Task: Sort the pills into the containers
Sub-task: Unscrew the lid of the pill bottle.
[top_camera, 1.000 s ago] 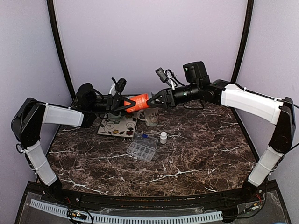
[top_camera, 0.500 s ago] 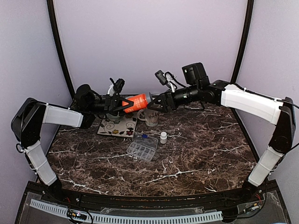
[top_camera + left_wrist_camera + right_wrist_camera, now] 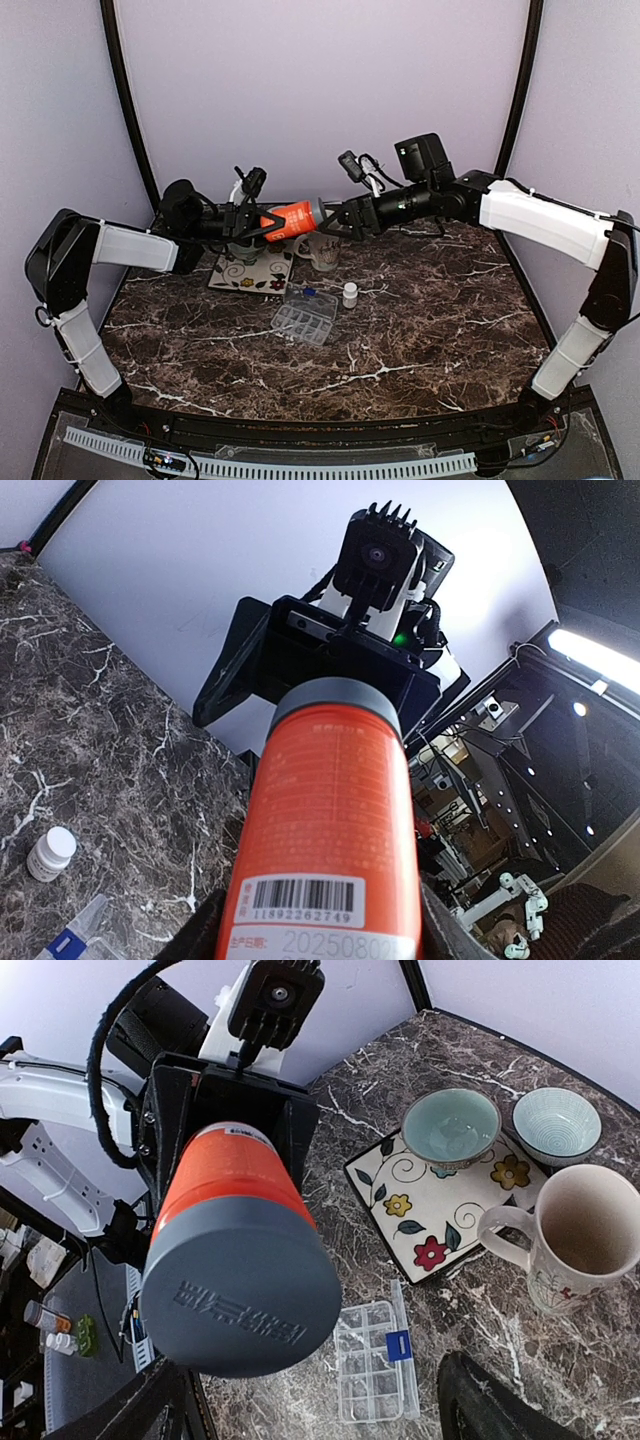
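An orange pill bottle (image 3: 290,218) with a grey cap (image 3: 240,1300) hangs level in the air above the back of the table. My left gripper (image 3: 262,222) is shut on its base end; the barcode label (image 3: 305,902) shows between the jaws. My right gripper (image 3: 336,217) faces the cap end-on and stands open, its fingers (image 3: 490,1400) wide apart on either side of the cap and off it. A clear compartment box (image 3: 305,315) with a blue latch lies on the marble below. No loose pills show.
A small white bottle (image 3: 350,294) stands right of the box. A flowered tile (image 3: 430,1210) carries two bowls (image 3: 450,1128), with a patterned mug (image 3: 585,1235) beside it. The back wall is close behind both arms.
My right gripper has opened off the grey cap and drawn back slightly to the right. The bottle stays in my left gripper, barely shifted.
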`<state>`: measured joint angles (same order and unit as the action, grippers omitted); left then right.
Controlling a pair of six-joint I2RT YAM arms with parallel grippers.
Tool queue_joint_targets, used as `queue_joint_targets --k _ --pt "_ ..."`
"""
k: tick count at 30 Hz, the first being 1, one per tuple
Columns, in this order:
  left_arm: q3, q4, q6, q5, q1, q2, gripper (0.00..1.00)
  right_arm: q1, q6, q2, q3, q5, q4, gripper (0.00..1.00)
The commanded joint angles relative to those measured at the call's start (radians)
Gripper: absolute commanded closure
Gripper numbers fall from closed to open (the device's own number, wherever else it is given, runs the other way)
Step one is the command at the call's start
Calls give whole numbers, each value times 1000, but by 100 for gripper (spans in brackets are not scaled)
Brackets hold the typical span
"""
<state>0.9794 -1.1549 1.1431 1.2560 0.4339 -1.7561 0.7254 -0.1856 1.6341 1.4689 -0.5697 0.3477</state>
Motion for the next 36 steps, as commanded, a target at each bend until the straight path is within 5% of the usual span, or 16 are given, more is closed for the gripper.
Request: queue_joint_targets --k 1,14,36 --pt "37 -35 -33 11 -18 -7 84 -8 -81 -75 -39 20 -33 13" --pt "98 229 -271 -34 -24 26 85 -62 -570 4 5 -90 -174 16" --pt "76 398 -409 -74 -22 105 85 -64 -713 105 59 -158 -233 21"
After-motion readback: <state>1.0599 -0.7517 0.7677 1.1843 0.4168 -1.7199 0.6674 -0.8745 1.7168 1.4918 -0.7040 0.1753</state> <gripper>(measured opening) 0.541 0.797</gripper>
